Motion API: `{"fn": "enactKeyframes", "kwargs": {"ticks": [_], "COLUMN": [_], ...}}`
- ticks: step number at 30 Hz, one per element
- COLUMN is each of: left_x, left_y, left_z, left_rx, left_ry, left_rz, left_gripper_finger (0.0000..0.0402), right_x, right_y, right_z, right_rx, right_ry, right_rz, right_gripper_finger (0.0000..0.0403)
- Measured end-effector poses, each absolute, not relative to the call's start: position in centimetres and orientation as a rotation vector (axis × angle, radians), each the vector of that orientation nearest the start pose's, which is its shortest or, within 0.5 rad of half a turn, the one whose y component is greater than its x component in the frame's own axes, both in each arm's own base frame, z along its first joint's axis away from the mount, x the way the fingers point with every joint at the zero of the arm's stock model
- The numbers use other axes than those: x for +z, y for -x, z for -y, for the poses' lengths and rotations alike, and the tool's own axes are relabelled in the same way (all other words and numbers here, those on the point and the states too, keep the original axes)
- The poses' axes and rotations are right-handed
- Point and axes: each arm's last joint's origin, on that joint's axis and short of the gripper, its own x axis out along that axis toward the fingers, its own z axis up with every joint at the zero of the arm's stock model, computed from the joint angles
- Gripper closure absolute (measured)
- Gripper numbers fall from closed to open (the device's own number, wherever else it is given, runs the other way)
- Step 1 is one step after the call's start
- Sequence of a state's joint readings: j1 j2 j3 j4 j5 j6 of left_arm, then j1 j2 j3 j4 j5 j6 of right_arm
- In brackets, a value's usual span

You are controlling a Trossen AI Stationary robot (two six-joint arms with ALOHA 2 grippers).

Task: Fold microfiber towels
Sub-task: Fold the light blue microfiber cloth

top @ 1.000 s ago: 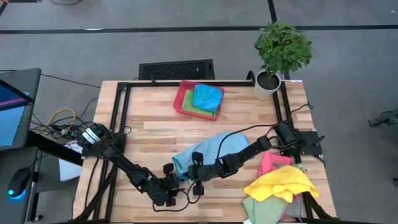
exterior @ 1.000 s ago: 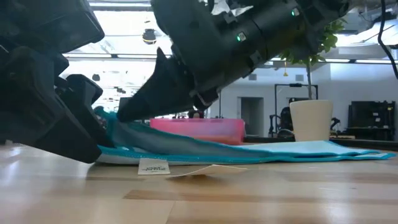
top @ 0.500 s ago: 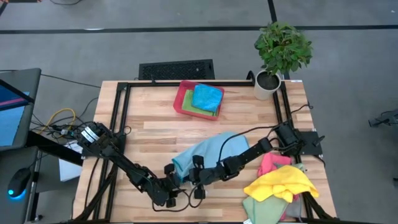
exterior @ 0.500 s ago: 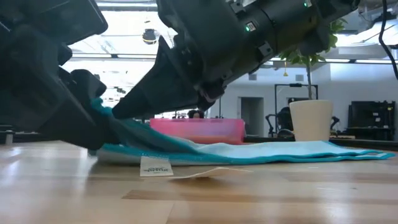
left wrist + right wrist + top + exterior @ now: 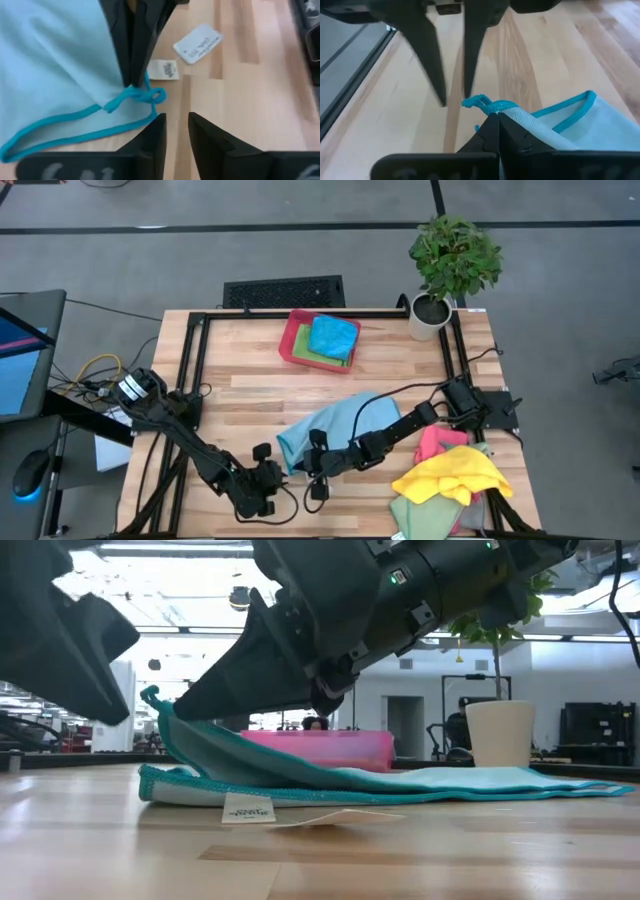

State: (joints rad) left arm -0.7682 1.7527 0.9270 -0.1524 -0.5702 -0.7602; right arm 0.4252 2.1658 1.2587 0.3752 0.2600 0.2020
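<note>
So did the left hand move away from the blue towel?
Yes. The left hand has pulled back from the light blue towel, upward. The right hand pinches the towel's corner.

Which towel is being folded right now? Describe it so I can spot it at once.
On the wooden table, look near the front edge, where both arms meet. The spread light blue microfiber towel with a teal hem lies there, one corner pinched in the right hand, unlike the heaped pink, yellow and green towels.
</note>
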Motion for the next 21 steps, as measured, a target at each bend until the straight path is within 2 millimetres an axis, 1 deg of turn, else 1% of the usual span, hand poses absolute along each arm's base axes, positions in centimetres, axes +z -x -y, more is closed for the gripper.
{"fn": "enactKeyframes", "kwargs": {"ticks": [7,11,12,14,17,19,21], "left_x": [14.4,14.1,14.1,14.2,14.2,14.2,14.1], "left_y": [-24.3,-23.9,-23.9,-24.0,-24.2,-24.3,-24.5], "left_z": [21.4,20.7,20.7,20.5,20.3,20.0,19.7], "left_rx": [0.167,0.218,0.226,0.225,0.222,0.230,0.230], "left_ry": [0.076,0.002,-0.025,-0.082,-0.138,-0.143,-0.155], "left_rz": [-0.802,-0.834,-0.822,-0.809,-0.804,-0.811,-0.820], "left_gripper_finger": [0.0370,0.0388,0.0391,0.0394,0.0385,0.0369,0.0345], "right_x": [11.8,11.7,11.6,10.7,9.0,8.6,8.7], "right_y": [-41.2,-41.1,-41.1,-41.3,-41.5,-41.5,-41.5], "right_z": [-17.8,-17.8,-17.8,-17.9,-17.9,-17.9,-17.9], "right_rx": [0.109,0.109,0.109,0.108,0.104,0.097,0.097], "right_ry": [-0.019,-0.019,-0.018,-0.025,-0.023,-0.015,-0.016], "right_rz": [-0.514,-0.512,-0.515,-0.510,-0.535,-0.549,-0.545], "right_gripper_finger": [0.0383,0.0381,0.0380,0.0377,0.0376,0.0378,0.0379]}}
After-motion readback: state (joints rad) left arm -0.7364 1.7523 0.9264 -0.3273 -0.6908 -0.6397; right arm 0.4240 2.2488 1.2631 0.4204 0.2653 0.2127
